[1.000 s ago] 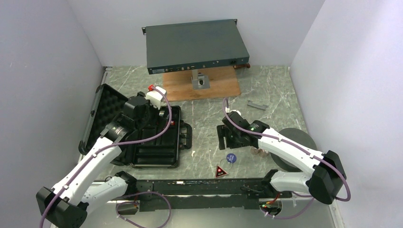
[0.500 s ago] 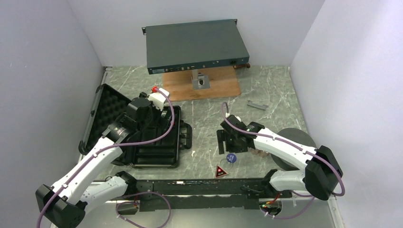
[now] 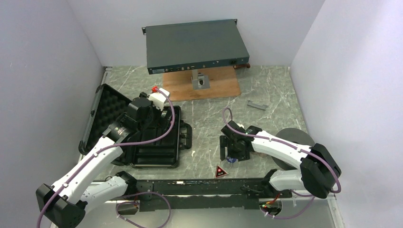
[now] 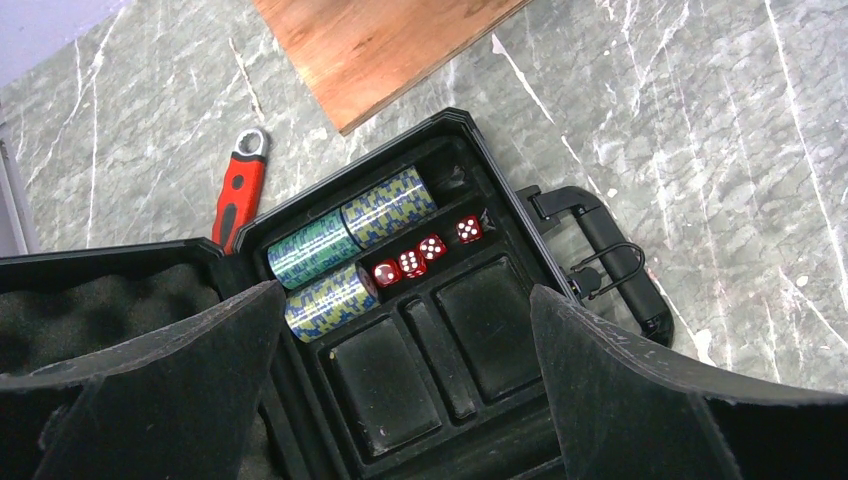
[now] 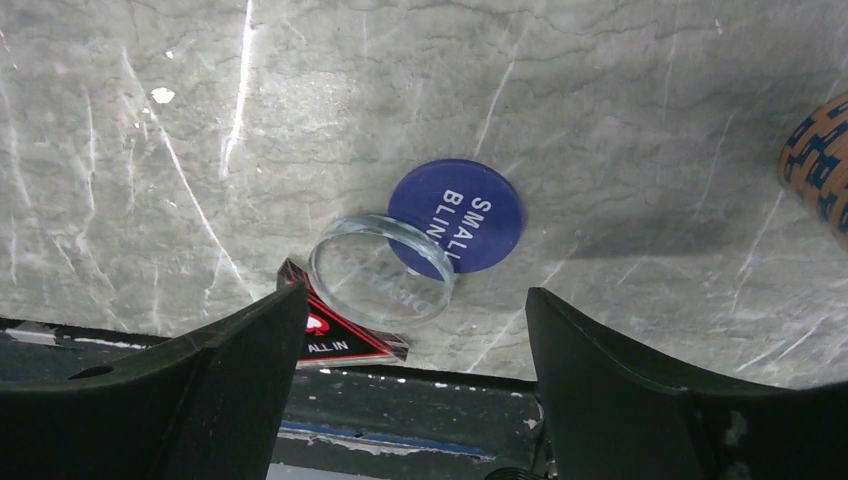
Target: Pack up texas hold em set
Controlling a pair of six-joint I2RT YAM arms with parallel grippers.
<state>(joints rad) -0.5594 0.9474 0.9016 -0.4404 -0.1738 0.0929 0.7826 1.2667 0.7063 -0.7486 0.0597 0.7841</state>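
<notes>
The black case [image 3: 157,142] lies open on the left, its egg-crate foam lid [image 3: 102,111] tipped back. In the left wrist view its tray [image 4: 500,320] holds three chip stacks [image 4: 345,245] and several red dice [image 4: 425,250]; the handle [image 4: 610,260] points right. My left gripper [image 3: 146,113] hovers over the tray, open and empty [image 4: 405,400]. My right gripper [image 3: 232,151] is open, low over the blue disc [image 5: 470,215], which reads "SMALL BLIND". A clear disc [image 5: 380,268] overlaps the blue disc and the red triangle marker [image 5: 335,340]. Another chip stack [image 5: 820,165] lies at the right edge.
A big grey rack unit [image 3: 197,45] stands at the back over a wooden board [image 3: 202,88]. A dark round disc [image 3: 297,140] lies under my right arm. A red-handled tool [image 4: 240,190] lies behind the case. A black rail [image 3: 190,187] runs along the near edge.
My right gripper has moved toward the near edge and down, from beside the blue disc to over it. My left arm has hardly moved.
</notes>
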